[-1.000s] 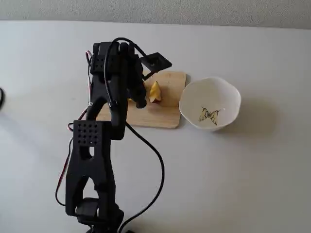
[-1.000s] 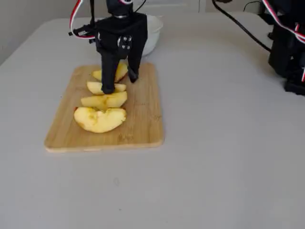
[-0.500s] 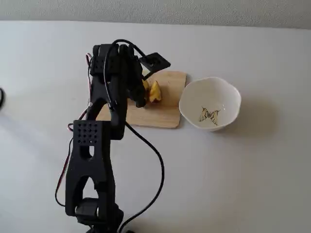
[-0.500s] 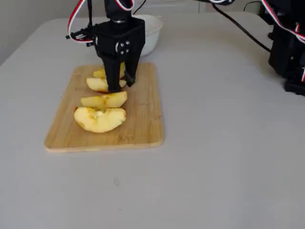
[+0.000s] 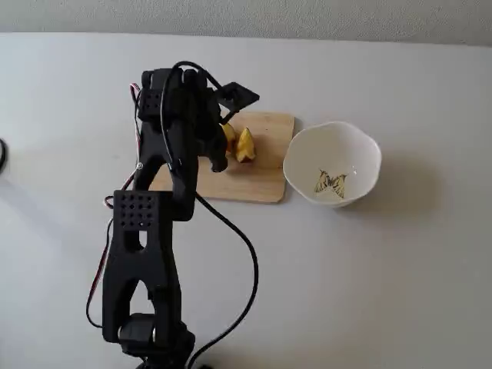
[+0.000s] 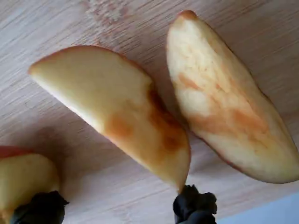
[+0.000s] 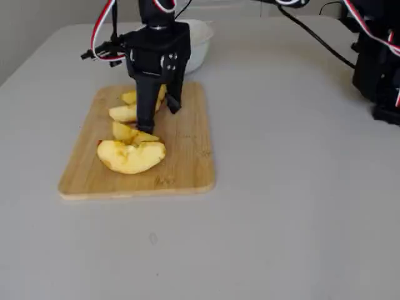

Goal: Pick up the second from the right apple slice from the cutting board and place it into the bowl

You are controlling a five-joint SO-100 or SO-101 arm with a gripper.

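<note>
Wooden cutting board (image 7: 187,156)

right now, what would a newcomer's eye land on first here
The black gripper, jaws apart, reaching down among the yellow apple slices on the wooden cutting board. Next, the white bowl with a butterfly print, standing just beyond the board's end, with no slice in it.

Soft, even daylight fills all views; the table (image 7: 281,187) shows faint shadows and no glare. Both fixed views are slightly blurry; the wrist close-up is sharper.
</note>
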